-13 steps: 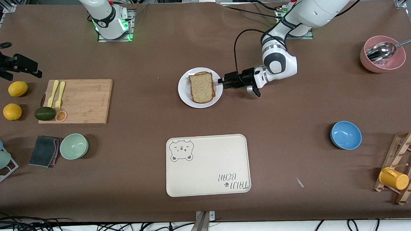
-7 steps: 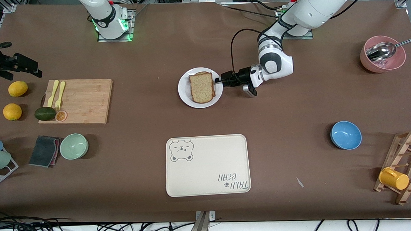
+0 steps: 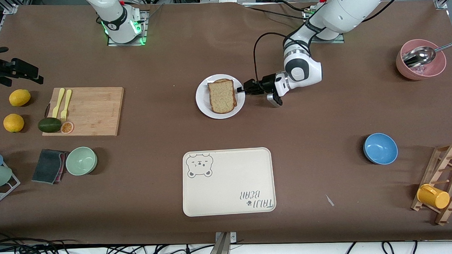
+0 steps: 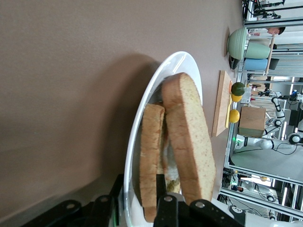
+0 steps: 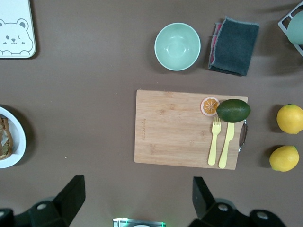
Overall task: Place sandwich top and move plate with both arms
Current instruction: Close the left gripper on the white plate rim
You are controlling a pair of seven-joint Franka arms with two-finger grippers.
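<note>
Lowest in the frame, at the middle, the tray (image 3: pixel 228 181) lay bare, with only its bear drawing and some lettering on it. Higher, near the centre of the frame, the plate (image 3: pixel 202 102) rested on the table, well apart from the tray. The sandwich top (image 3: pixel 222 96) lay on the plate, over a second slice with some filling between them, so the first part of the task looked done. The moving of the plate looked only just started. The left gripper (image 3: pixel 243 89) was low at the plate's rim, on the side toward the left arm's end of the table. Its fingers (image 4: pixel 165 208) stood close together, one under the rim and one over it, and seemed to pinch the plate. The right gripper (image 5: pixel 137 201) hung high over the right arm's end of the table, in the upper part of the frame, with its fingers spread wide and holding nothing. This arm waited. It had yet to take the plate before both arms could carry it.
</note>
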